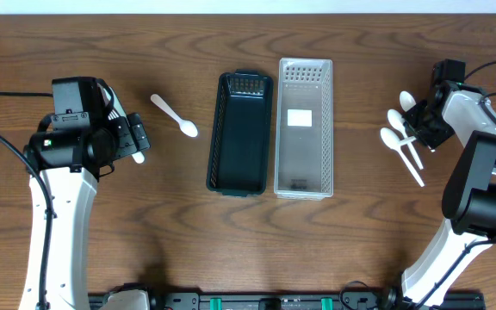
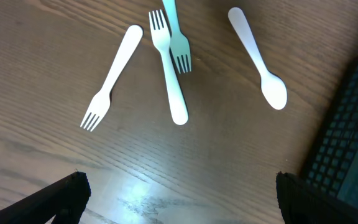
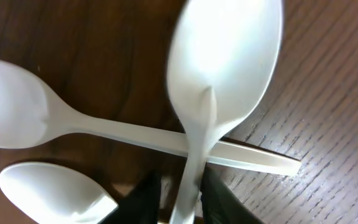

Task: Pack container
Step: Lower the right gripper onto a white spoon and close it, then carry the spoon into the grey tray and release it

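A dark green basket [image 1: 240, 132] and a clear slotted container [image 1: 304, 127] stand side by side at the table's middle. My right gripper [image 3: 188, 190] is closing on the handle of a white spoon [image 3: 225, 56], which lies with two other white spoons [image 3: 104, 127] [image 3: 48, 190] at the right [image 1: 394, 138]. My left gripper [image 2: 182, 196] is open and empty above bare wood. Ahead of it lie two white forks [image 2: 112, 78] [image 2: 168, 68], a teal fork [image 2: 179, 43] and a white spoon [image 2: 258, 59], which also shows in the overhead view [image 1: 175, 115].
The dark basket's mesh wall [image 2: 353, 143] is close on the right in the left wrist view. In the overhead view the left arm [image 1: 76, 138] covers most of the forks. Both containers hold no cutlery.
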Action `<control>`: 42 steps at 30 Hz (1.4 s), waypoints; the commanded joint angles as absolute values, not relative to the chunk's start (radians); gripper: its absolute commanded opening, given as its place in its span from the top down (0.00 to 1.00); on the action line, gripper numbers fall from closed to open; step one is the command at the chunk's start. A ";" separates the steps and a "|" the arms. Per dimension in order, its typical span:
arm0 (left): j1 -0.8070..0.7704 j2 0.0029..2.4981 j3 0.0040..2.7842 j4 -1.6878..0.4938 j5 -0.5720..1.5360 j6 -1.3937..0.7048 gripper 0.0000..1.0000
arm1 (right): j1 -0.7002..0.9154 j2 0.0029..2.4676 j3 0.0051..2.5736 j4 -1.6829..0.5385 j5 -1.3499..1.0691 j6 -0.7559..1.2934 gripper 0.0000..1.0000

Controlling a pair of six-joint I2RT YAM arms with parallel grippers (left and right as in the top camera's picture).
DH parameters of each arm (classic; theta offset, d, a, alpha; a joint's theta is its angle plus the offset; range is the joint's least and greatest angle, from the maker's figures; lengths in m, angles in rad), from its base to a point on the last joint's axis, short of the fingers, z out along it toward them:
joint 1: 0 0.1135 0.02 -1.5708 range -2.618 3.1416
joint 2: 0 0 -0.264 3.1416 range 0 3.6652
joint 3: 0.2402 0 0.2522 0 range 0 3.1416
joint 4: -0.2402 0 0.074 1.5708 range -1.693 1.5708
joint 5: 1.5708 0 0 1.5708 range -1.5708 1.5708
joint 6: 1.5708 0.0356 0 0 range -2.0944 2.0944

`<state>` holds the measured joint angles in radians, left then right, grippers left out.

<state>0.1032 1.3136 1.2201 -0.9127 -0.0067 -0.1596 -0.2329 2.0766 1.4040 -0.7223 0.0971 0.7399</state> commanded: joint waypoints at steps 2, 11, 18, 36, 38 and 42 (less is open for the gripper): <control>0.108 1.319 1.233 -0.916 -0.011 -0.150 0.02 | -0.238 2.085 1.414 -0.739 0.039 0.743 0.84; 0.108 1.319 1.233 -0.916 -0.011 -0.150 0.02 | -0.198 1.837 1.461 -0.804 0.010 0.653 0.99; 0.108 1.319 1.233 -0.916 -0.011 -0.150 0.02 | -0.029 1.624 1.461 -0.810 -0.043 0.484 0.99; 0.108 1.319 1.233 -0.916 -0.011 -0.150 0.02 | 0.376 1.936 1.437 -0.723 0.014 0.519 0.80; 0.108 1.319 1.233 -0.916 -0.011 -0.150 0.02 | 0.374 1.937 1.439 -0.714 0.009 0.518 0.73; 0.108 1.319 1.233 -0.916 -0.011 -0.150 0.02 | 0.353 1.870 1.477 -0.710 0.011 0.458 0.45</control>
